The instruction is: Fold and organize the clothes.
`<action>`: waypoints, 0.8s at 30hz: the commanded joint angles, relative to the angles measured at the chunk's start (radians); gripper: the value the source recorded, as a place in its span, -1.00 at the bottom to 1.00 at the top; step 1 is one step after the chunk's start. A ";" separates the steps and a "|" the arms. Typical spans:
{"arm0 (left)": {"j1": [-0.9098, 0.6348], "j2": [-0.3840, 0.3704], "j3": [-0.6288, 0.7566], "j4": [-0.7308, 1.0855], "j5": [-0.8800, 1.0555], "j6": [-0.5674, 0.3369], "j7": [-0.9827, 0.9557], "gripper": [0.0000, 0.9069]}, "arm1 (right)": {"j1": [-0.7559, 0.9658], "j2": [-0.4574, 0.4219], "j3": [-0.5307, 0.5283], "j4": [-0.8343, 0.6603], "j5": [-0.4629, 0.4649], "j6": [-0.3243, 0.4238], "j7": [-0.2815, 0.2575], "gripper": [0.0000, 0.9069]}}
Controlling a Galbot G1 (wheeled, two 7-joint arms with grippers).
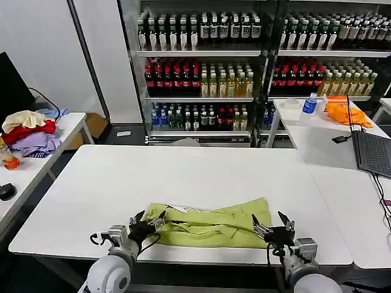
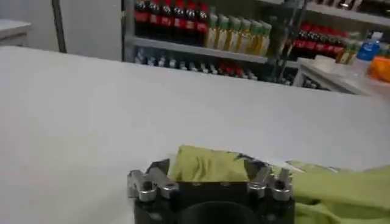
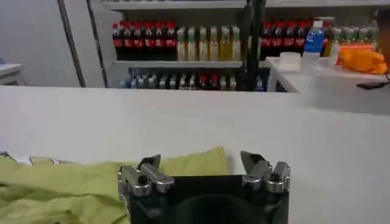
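Observation:
The clothes are one lime T-shirt (image 1: 208, 224), lying as a rumpled, folded strip near the front edge of the white table (image 1: 183, 174). My left gripper (image 1: 148, 218) is at the shirt's left end, and it is open. In the left wrist view, a raised fold of the shirt (image 2: 207, 164) lies between the spread fingers of that gripper (image 2: 211, 164). My right gripper (image 1: 270, 221) is open at the shirt's right end. In the right wrist view, the shirt's corner (image 3: 183, 165) sits between the wide-apart fingers of that gripper (image 3: 199, 158).
A heap of cream, red and lavender garments (image 1: 27, 131) lies on the left side table. On the right table are an orange cloth (image 1: 345, 112), a water bottle (image 1: 310, 105) and a laptop (image 1: 372, 152). Shelves of bottles (image 1: 201, 61) stand behind.

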 commanded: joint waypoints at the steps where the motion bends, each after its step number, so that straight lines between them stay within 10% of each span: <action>1: 0.024 -0.053 -0.009 0.029 0.000 -0.001 -0.009 -0.96 | -0.019 0.004 0.006 0.009 -0.007 0.005 0.000 1.00; 24: 0.114 -0.069 -0.224 -0.079 -0.137 -0.016 -0.017 -0.96 | -0.023 0.015 0.026 0.019 0.000 0.012 0.013 1.00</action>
